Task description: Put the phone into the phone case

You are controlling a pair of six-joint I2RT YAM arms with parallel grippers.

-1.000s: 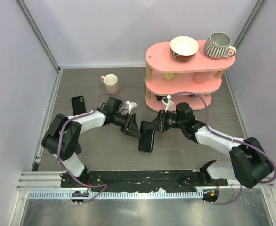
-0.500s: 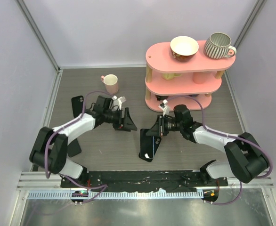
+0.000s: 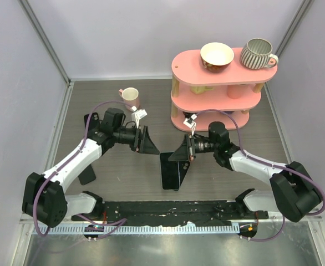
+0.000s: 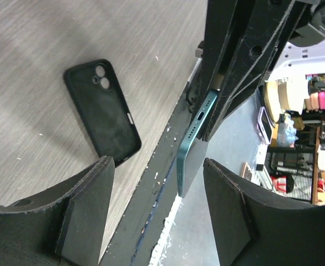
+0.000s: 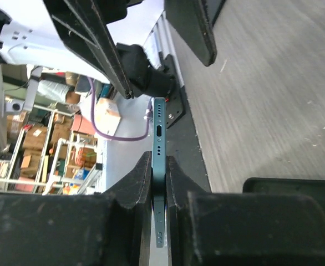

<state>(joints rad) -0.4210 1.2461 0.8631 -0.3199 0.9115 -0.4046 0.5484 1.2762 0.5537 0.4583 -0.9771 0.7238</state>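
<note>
phone (image 4: 191,147) is clamped between the fingers of the right gripper (image 5: 160,163), squeezed tight on both faces, so both wrist cams mostly get its thin teal edge with the port and speaker holes. it's held up off the table (image 3: 126,177) around the near middle, between the two arms, and only those fingers touch it. the case (image 4: 102,111) lies flat on the wood close by, apart from the phone, open side up with two camera holes at one end. its other end sits close to the dark rail (image 3: 168,209) along the near edge, so there's not much room on that side. in the top view phone and case blur into one black patch and i can't split them. the left gripper (image 4: 156,166) sits just left of the phone, spread wide with nothing in it, not touching phone or case. plenty of bare wood out to the left of the case and further back. the pink shelf (image 3: 215,91) stands at the back right behind the right gripper, well apart from the phone, with a bowl (image 3: 217,55) and a striped mug (image 3: 258,54) on its top tier. a pink cup (image 3: 131,98) stands at the back, behind the left gripper.
</note>
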